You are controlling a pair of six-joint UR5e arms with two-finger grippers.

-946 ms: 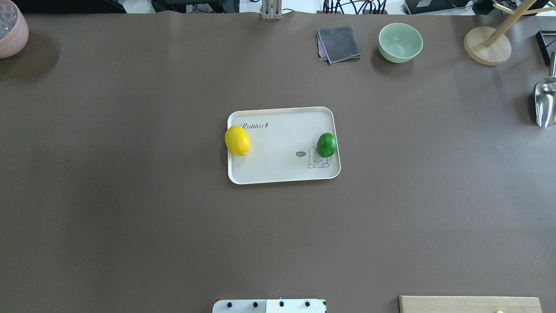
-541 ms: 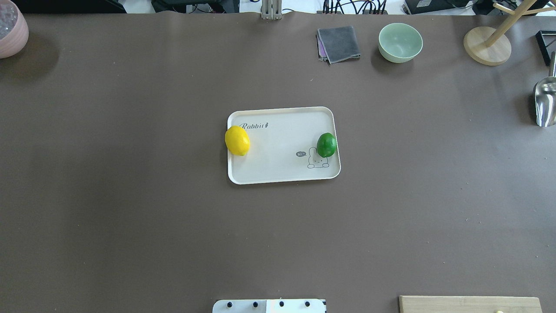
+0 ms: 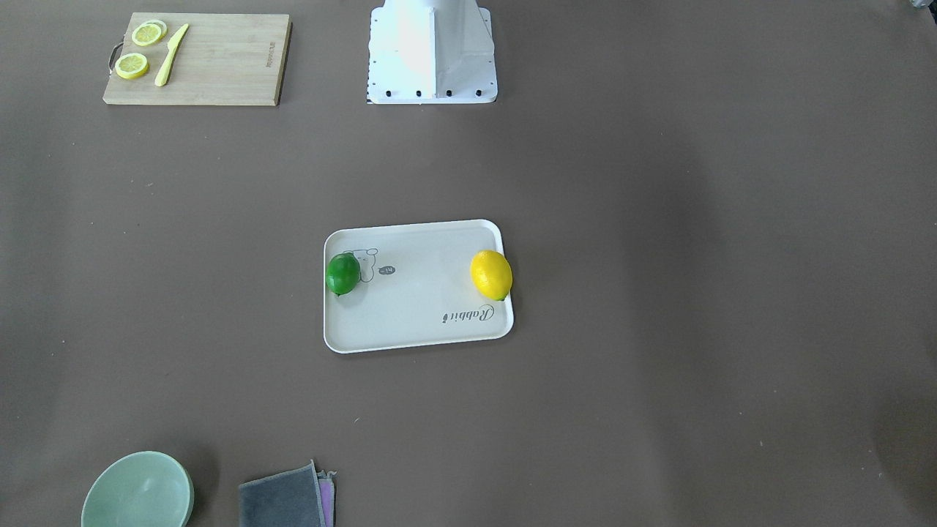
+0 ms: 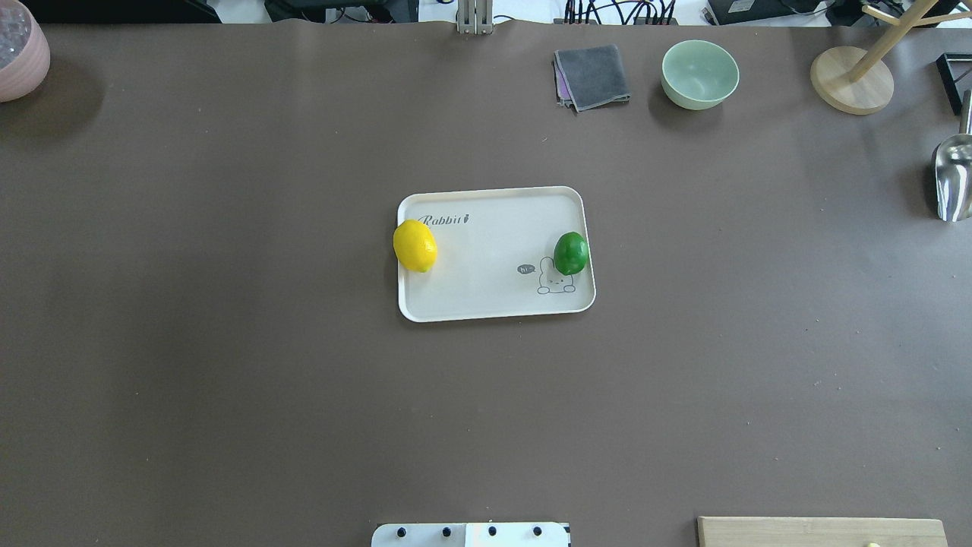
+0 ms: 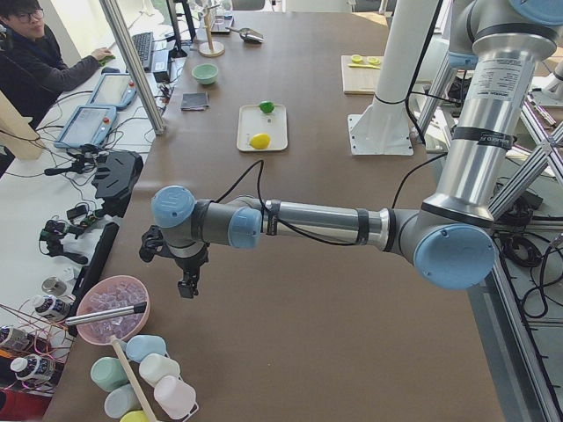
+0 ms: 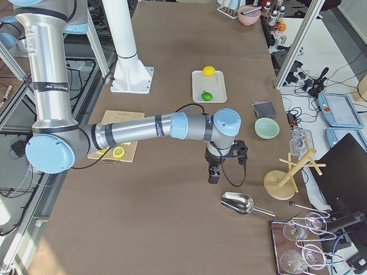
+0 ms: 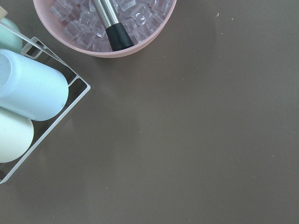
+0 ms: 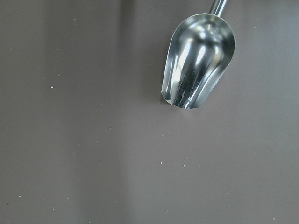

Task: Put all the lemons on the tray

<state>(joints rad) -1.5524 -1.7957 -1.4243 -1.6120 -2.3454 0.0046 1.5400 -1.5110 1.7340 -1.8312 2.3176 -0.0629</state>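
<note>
L pincer (image 5: 186,286) hangs over counter (image 4: 228,395) nr pink ice bowl (image 4: 19,53); can't tell if open or shut. Yellow lemon (image 4: 415,245) on tray (image 4: 486,300) at L rim, green lemon (image 4: 571,253) by R rim. R pincer (image 6: 213,175) over counter nr metal scoop (image 4: 953,178); grip state also can't tell.

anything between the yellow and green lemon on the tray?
Nothing. Between the yellow lemon and the green lemon there is only bare tray floor, clearest in the overhead view; the printed rabbit drawing sits just off that line.
</note>
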